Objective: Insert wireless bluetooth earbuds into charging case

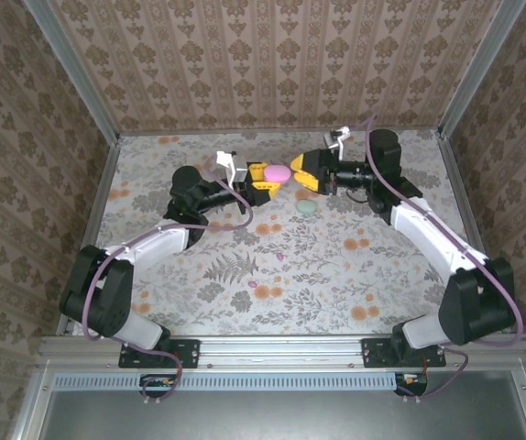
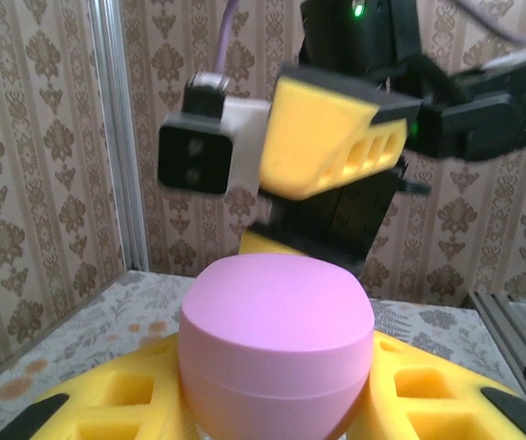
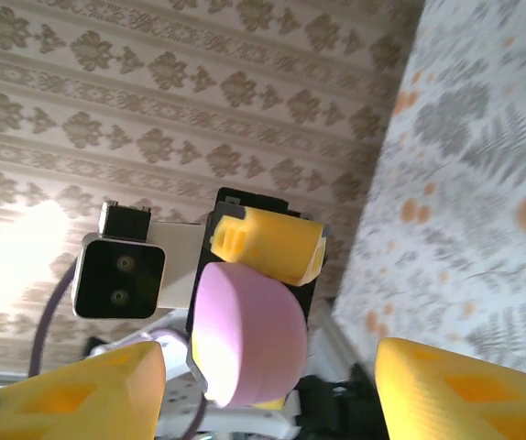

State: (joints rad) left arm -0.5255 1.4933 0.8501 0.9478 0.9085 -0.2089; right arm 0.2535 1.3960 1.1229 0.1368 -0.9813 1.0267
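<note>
left gripper grasps closed pink case; right gripper released, facing it; pink earbud well behind both.

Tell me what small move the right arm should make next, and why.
Probably ease the open right pincer forward onto the upper half of the pink case to lift the lid: the left pincer grips that case by its base, and its lid looks shut.

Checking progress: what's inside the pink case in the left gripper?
Can't see inside: the pink case is closed, its lid down, so any contents are hidden.
</note>
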